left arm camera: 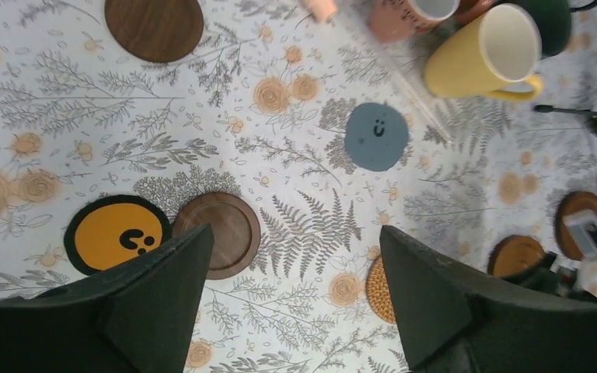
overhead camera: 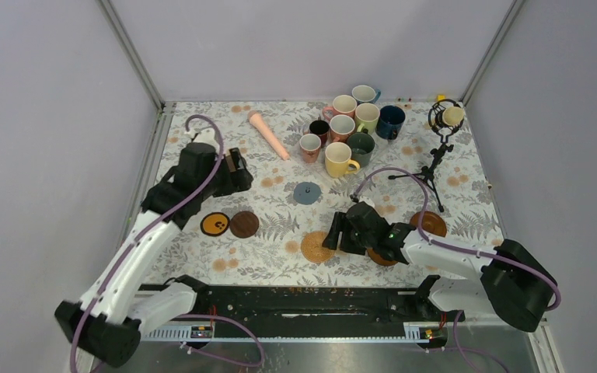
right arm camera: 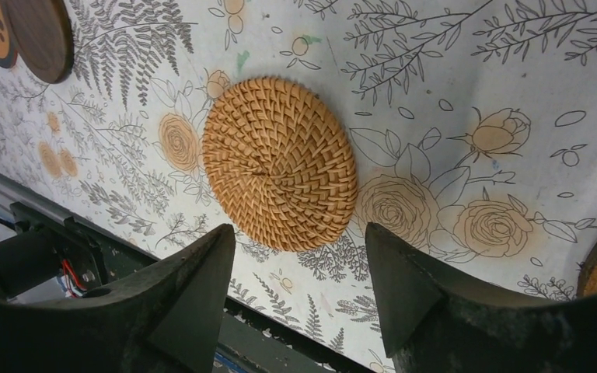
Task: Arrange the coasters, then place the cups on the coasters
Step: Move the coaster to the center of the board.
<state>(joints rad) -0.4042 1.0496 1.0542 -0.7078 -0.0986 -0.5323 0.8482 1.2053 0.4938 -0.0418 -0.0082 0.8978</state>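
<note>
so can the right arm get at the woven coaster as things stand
Probably yes: the right gripper hangs open just over the tan woven coaster, which lies flat with nothing on it or in the way.

This is a robotics test cell in a lab rather than a home. Plain grey wall panels (overhead camera: 303, 39) close in the counter (overhead camera: 280, 260) on three sides, joined at the back corners by bare metal posts (overhead camera: 130, 54). Two black-and-white robot arms, the left arm (overhead camera: 128, 264) and the right arm (overhead camera: 443, 256), are bolted to a black rail (overhead camera: 303, 301) along the near edge, with purple cables (overhead camera: 202, 116) looping off them. A floral printed cover lies over the counter. On it stand household mugs (overhead camera: 340, 159), flat coasters (overhead camera: 243, 224) and a microphone on a small tripod (overhead camera: 445, 116).
</note>
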